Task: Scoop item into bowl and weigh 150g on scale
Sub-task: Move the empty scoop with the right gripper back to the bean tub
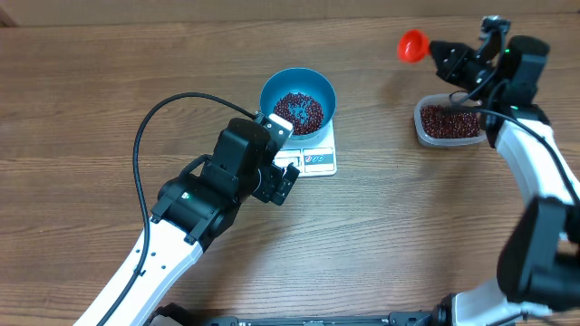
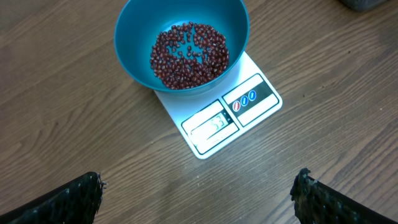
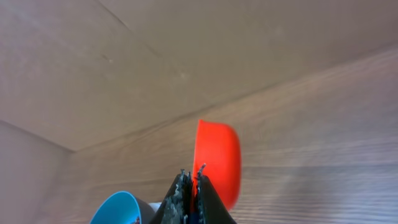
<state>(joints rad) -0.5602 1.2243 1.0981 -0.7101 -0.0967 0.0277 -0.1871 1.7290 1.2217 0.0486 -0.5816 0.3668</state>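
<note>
Light was even and fairly bright; a soft shadow lay beside the bowl (image 2: 134, 37). The table behind the orange scoop (image 3: 219, 155), right wrist view, was blurred.

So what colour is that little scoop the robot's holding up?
The scoop is bright orange-red, clearest in the right wrist view.

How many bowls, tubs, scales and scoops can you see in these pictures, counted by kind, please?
bowl: 1
tub: 1
scale: 1
scoop: 1
Total: 4
</note>
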